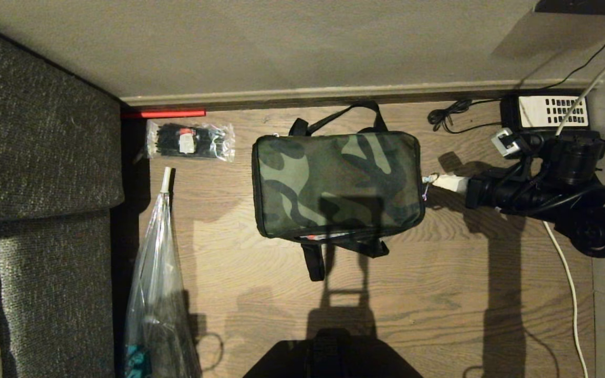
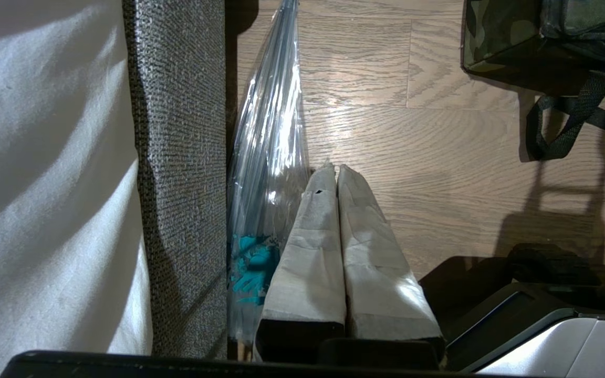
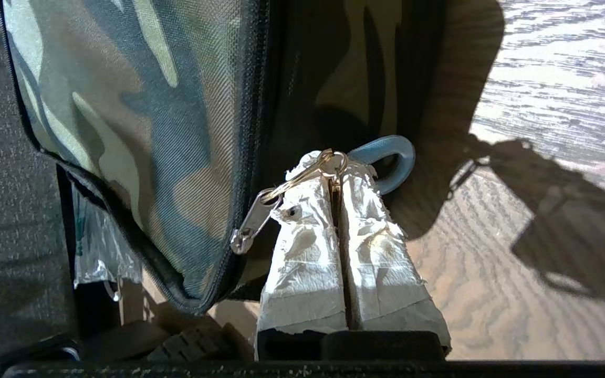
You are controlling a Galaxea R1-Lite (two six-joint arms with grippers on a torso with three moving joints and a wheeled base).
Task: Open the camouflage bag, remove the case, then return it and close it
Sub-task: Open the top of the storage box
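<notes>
The camouflage bag (image 1: 334, 184) lies flat on the wooden floor with its camouflage top up and a thin red sliver (image 1: 315, 237) showing at its near edge. My right gripper (image 1: 433, 181) is at the bag's right end. In the right wrist view the right gripper (image 3: 332, 168) is shut on a small metal ring (image 3: 329, 159) that links to the silver zipper pull (image 3: 252, 226); a blue loop (image 3: 394, 152) hangs from the same ring. The case is out of view. My left gripper (image 2: 332, 173) is shut and empty, parked low beside a clear plastic umbrella (image 2: 271, 131).
A grey sofa (image 1: 34, 131) borders the left side. A clear packet of black ties (image 1: 189, 140) and the long clear plastic umbrella (image 1: 158, 273) lie left of the bag. A black and white device (image 1: 544, 111) and cables (image 1: 570, 294) are at the back right. Black straps (image 1: 313, 262) trail from the bag.
</notes>
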